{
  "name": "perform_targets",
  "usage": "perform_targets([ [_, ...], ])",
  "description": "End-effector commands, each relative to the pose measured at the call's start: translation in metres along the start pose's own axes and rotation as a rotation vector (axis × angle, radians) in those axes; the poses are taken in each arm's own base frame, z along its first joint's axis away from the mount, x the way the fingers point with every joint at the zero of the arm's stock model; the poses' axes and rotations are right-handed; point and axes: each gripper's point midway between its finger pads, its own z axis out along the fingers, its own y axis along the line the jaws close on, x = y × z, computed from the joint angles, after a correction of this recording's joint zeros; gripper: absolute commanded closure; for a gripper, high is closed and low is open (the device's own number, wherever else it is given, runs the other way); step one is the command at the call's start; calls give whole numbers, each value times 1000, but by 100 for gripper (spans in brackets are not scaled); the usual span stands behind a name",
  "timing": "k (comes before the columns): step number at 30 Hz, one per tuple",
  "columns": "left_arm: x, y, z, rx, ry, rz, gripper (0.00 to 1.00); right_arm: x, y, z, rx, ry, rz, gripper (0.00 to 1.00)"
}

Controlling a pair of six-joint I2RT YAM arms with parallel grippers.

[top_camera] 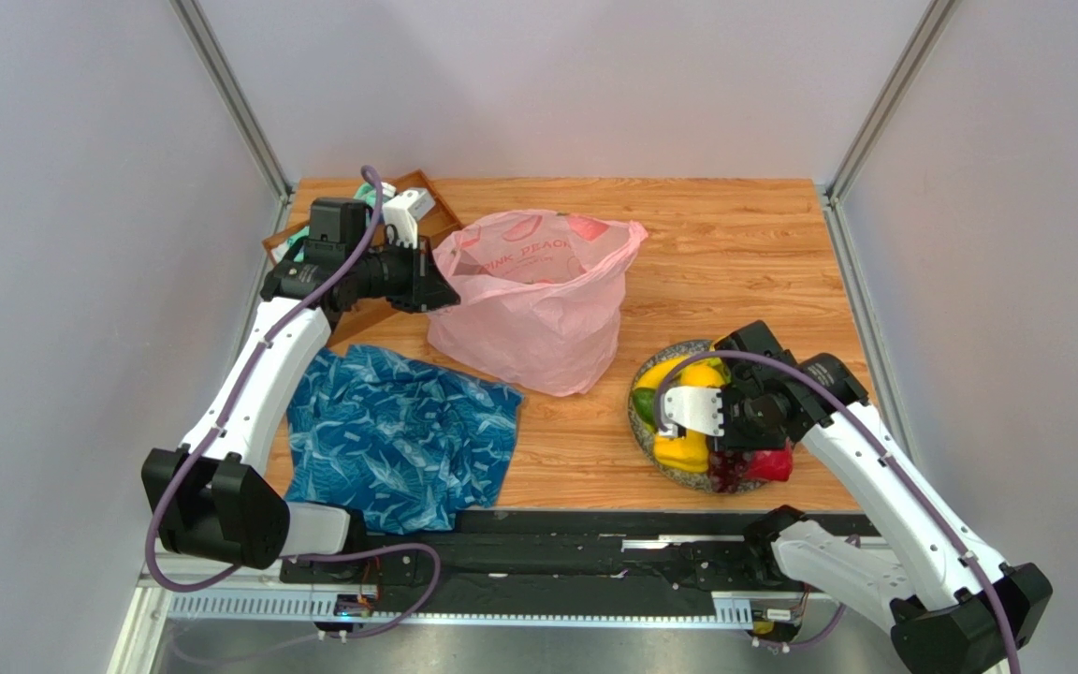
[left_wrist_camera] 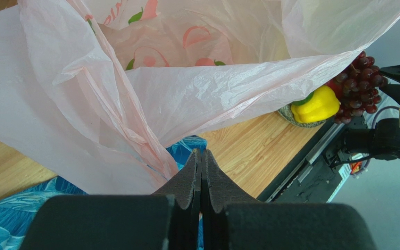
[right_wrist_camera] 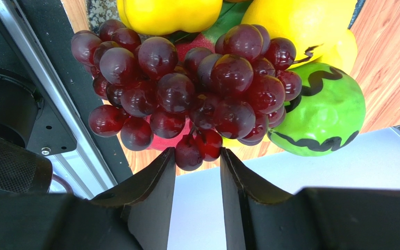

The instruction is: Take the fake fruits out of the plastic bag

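The pale-pink plastic bag (top_camera: 538, 302) stands at mid-table with its mouth open. My left gripper (left_wrist_camera: 202, 153) is shut at its left rim (top_camera: 435, 274), pinching a fold of the thin plastic. The fake fruits lie heaped on a speckled plate (top_camera: 639, 407) at the front right. Among them are dark purple grapes (right_wrist_camera: 186, 88), a green fruit (right_wrist_camera: 322, 114), a yellow pepper (right_wrist_camera: 171, 13) and a red piece (top_camera: 773, 464). My right gripper (right_wrist_camera: 197, 156) is open over the pile, and the lowest grapes sit between its fingertips. The left wrist view also shows the pepper (left_wrist_camera: 317, 104) and the grapes (left_wrist_camera: 361, 83).
A blue leaf-patterned cloth (top_camera: 397, 435) lies at the front left, just in front of the bag. A wooden tray (top_camera: 425, 190) sits in the back left corner behind my left arm. Bare wood (top_camera: 728, 253) shows right of the bag.
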Motion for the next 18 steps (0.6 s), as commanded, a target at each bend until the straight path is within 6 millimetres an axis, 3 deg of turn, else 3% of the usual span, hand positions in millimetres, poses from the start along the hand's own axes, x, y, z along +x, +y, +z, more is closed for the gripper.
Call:
perform_targets([
  [1,-13,-5,-3,22,-42,19,100,17,20,-5,-65,68,7,61],
  [6,-11,-5,-3,22,-39,16,100,17,17,-5,-52,74,4,59],
  [10,-13,-6,-4,22,-43,17,100,16,13,-8,-30,69,11,50],
  [18,-14,-6,-3,27,-43,16,100,16,10,-9,-13,64,15,47],
])
